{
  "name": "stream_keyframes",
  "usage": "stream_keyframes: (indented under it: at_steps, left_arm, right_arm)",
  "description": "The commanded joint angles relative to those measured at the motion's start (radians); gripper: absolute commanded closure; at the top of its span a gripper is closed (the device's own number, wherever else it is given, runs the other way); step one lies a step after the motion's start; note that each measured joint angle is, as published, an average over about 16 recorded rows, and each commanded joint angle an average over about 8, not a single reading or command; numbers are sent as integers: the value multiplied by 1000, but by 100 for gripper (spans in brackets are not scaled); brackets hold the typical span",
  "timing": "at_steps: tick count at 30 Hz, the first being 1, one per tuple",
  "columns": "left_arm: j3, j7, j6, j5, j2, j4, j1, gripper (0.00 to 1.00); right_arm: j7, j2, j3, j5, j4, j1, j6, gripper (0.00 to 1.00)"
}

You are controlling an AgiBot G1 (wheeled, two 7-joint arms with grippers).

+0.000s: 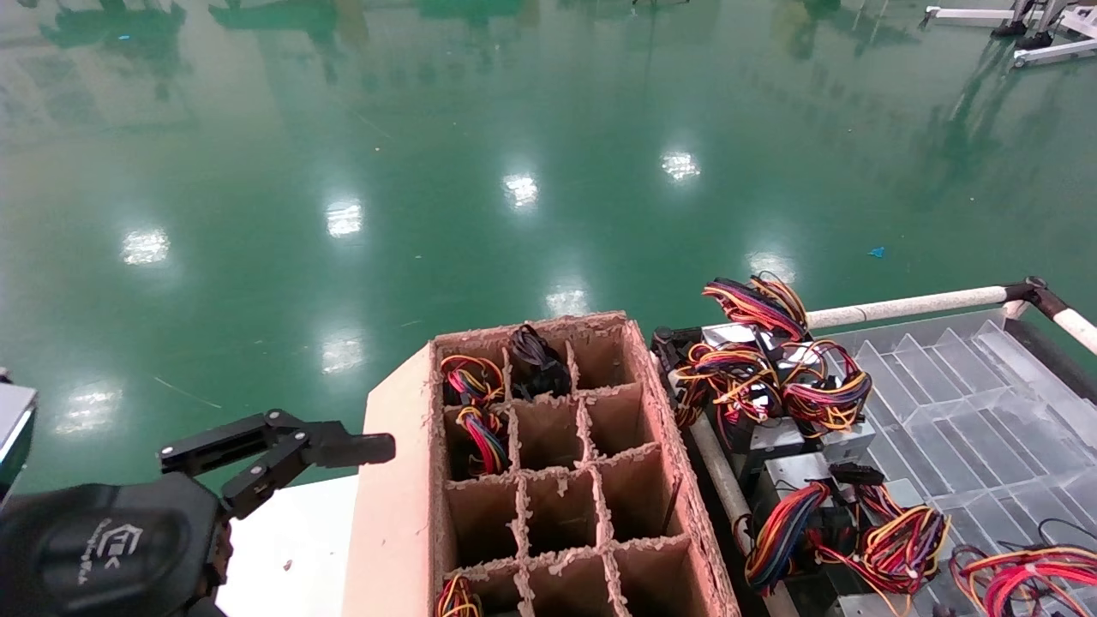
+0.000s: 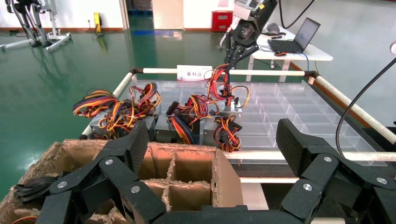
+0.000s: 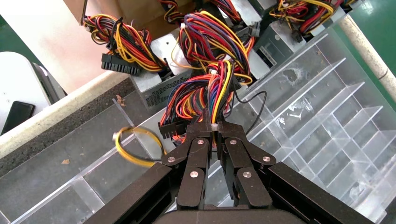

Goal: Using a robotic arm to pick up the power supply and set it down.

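Observation:
In the right wrist view my right gripper [image 3: 213, 125] is shut on the red, orange and yellow wire bundle [image 3: 212, 88] of the power supply, just below a white tie. Its silver-grey box [image 3: 159, 91] lies at the near edge of the clear tray. The left wrist view shows the right gripper [image 2: 227, 65] pinching those wires above the box [image 2: 229, 111]. The right arm is outside the head view. My left gripper [image 1: 360, 448] hangs open and empty beside the cardboard box, its fingers [image 2: 136, 142] spread wide over the box's corner.
A cardboard box [image 1: 664, 420] with divider cells holds a few wire bundles [image 1: 471, 381]. Several more power supplies [image 1: 771, 368] crowd the clear compartment tray [image 1: 968, 403], which has a white pipe rail [image 1: 908, 303]. A table with a laptop [image 2: 301, 35] stands beyond.

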Motion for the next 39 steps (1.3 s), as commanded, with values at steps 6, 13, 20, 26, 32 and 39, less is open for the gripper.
stream_keyframes:
  at_steps: [6, 13, 20, 26, 32, 39]
  left_arm:
    - [0, 0, 0, 0, 0, 0, 0, 0]
    - [0, 0, 0, 0, 0, 0, 0, 0]
    - [0, 0, -1, -1, 0, 0, 0, 0]
    - [0, 0, -1, -1, 0, 0, 0, 0]
    - [0, 0, -1, -1, 0, 0, 0, 0]
    - [0, 0, 0, -1, 0, 0, 0, 0]
  right_arm:
    - [8, -22, -39, 3, 0, 35, -1, 100]
    - [18, -37, -88, 9, 5, 57, -1, 30]
    - [22, -45, -108, 12, 7, 66, -1, 0]
    - [21, -42, -103, 12, 7, 64, -2, 0]
    - [20, -41, -98, 11, 6, 62, -2, 0]
    - [20, -40, -94, 11, 7, 59, -1, 0]
